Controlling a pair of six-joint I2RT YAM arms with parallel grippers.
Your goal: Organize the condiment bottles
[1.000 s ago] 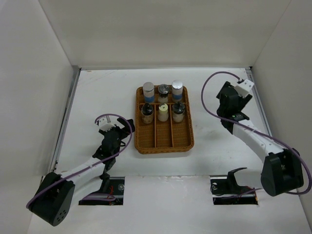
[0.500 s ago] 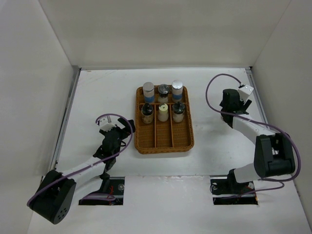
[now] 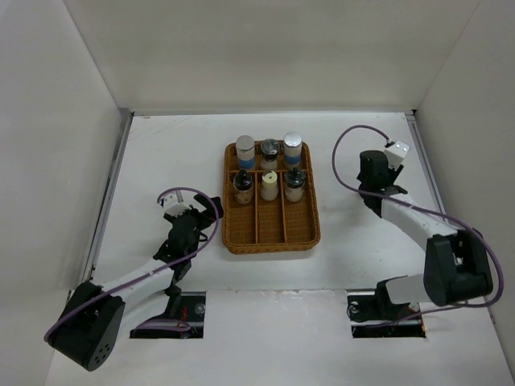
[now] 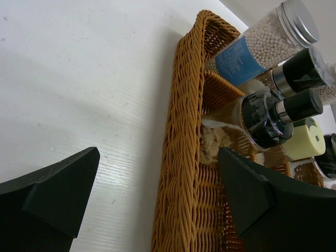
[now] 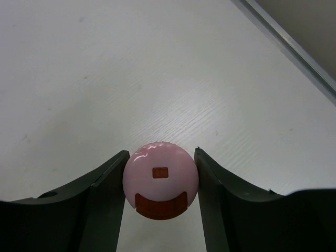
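Observation:
Six condiment bottles stand in the far end of the brown wicker tray (image 3: 270,233): two white ones with blue bands and silver caps (image 3: 245,151) (image 3: 292,146), three dark-capped (image 3: 269,153) (image 3: 241,186) (image 3: 295,183) and one cream-capped (image 3: 269,185). The pink-capped bottle (image 5: 160,181) stands on the white table right of the tray, under my right gripper (image 5: 160,181), which is shut on its cap. In the top view the right gripper (image 3: 372,173) hides it. My left gripper (image 3: 201,221) is open and empty, over the table just left of the tray.
The left wrist view shows a blue-banded bottle (image 4: 257,44), a dark-capped one (image 4: 265,118) and the cream cap (image 4: 307,139) just inside the rim. White walls enclose the table; a metal strip (image 5: 294,47) runs along its right edge.
My right arm has folded down and its wrist has shifted slightly left over the spot right of the tray. The left arm and the tray bottles have not moved.

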